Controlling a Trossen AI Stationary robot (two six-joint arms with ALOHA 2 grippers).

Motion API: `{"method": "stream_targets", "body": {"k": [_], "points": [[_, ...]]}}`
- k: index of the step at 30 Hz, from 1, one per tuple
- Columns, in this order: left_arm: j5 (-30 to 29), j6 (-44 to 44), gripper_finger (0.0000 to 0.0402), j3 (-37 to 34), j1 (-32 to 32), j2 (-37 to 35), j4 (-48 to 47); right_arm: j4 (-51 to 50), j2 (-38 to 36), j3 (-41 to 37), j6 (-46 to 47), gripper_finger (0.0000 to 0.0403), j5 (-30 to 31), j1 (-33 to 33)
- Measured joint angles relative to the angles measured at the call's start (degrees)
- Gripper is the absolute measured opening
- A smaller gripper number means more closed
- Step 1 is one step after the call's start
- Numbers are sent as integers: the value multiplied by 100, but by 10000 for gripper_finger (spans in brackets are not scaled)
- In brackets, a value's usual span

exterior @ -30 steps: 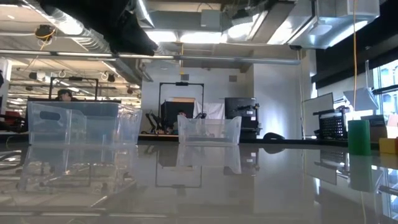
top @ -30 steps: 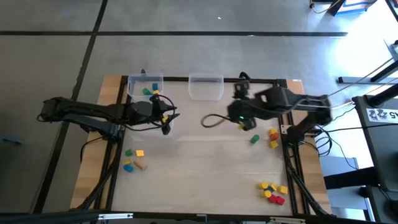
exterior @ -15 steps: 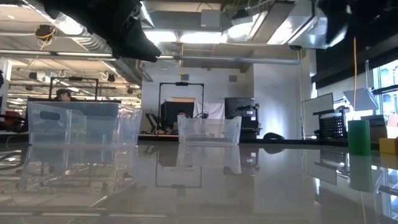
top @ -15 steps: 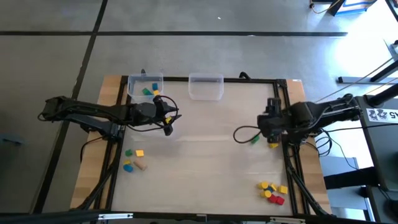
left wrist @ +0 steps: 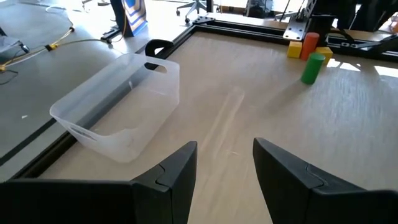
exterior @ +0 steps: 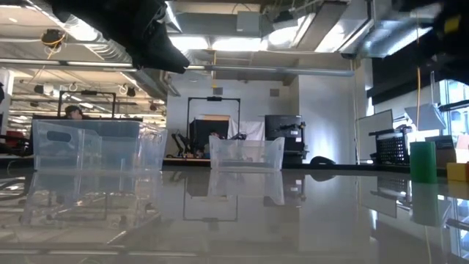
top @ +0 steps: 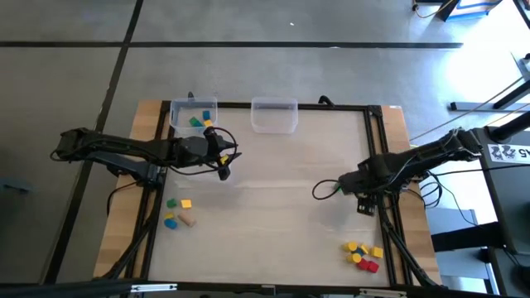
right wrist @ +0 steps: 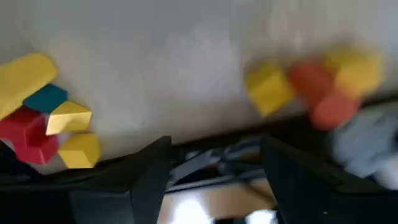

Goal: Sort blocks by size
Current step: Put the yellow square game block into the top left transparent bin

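Several clusters of blocks lie scattered on the bench (top: 281, 207), and what matters for the coming move is which cluster sits closest to which arm. The right tool (top: 363, 197) hangs over the bench's right edge, its jaws spread apart with nothing between them. From my spot I'd judge it the nearer arm to the pile of yellow, red and blue blocks (top: 363, 254) near the front right corner. In its wrist view that same pile (right wrist: 53, 127) shows to one side, and a second bunch of yellow and orange-red blocks (right wrist: 311, 84) shows to the other, so the tool seems to hover roughly between two groups. Both are near, neither touched. These pieces look mostly cube-like, so I see no long axis to line up with; the approach direction matters more than the twist.

Over on the left, the left tool (top: 222, 159) waits just in front of the left clear bin (top: 194, 109), which already holds a few blocks (top: 199, 121). Its fingers (left wrist: 177, 171) stand parted and empty. Its wrist view looks across bare bench toward the middle bin (left wrist: 118, 106). A small group of green, yellow, blue and tan blocks (top: 177, 212) lies near the front left, closer to this arm than to the other.
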Motion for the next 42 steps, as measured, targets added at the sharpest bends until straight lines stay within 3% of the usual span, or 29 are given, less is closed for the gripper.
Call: {"method": "stream_targets", "body": {"k": [5, 11, 17, 31, 42], "points": [[-2, 40, 155, 0, 0, 2, -1, 461, 0, -680, 1230, 250, -271, -13], [-1, 40, 155, 4, -4, 2, -20, 558, 81, -732, 1984, 250, 556, -14], [-2, 40, 155, 4, -4, 2, -46, 555, 272, -756, 2172, 250, 878, -13], [-2, 98, 155, 4, -4, 2, -78, 557, 1178, -754, 2176, 250, 1018, -13], [-2, 101, 155, 4, -4, 2, -92, 942, 1246, -752, 2022, 250, 978, -13]]}}
